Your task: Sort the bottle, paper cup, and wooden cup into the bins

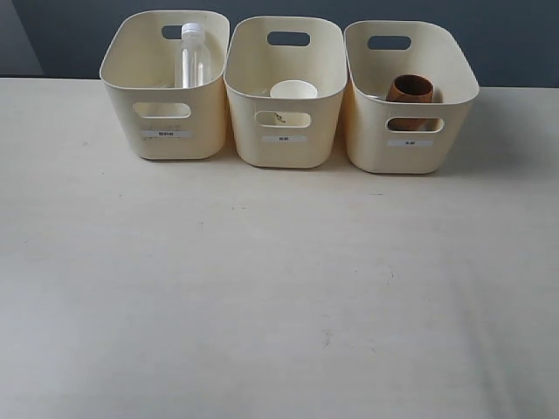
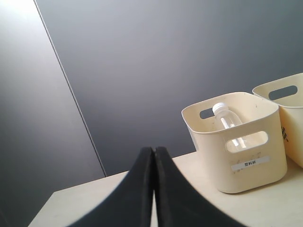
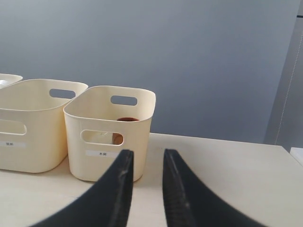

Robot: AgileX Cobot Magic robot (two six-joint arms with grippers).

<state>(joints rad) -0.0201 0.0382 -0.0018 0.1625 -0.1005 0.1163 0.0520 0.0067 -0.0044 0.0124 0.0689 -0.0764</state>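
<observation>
Confirm the sort: the bottle (image 1: 194,59) stands upright in the left bin (image 1: 166,140), the paper cup (image 1: 293,90) sits in the middle bin (image 1: 284,148), and the wooden cup (image 1: 410,90) rests in the right bin (image 1: 410,153). Judge the task as complete. The left gripper (image 2: 153,156) has its fingers pressed together with nothing between them. The right gripper (image 3: 147,163) shows a narrow gap and holds nothing. Neither arm appears in the exterior view. Note the remaining risks: any further reach toward the bins could nudge a lightweight bin across the table (image 1: 279,305), or tip the tall bottle against its wall. Keep both arms clear
</observation>
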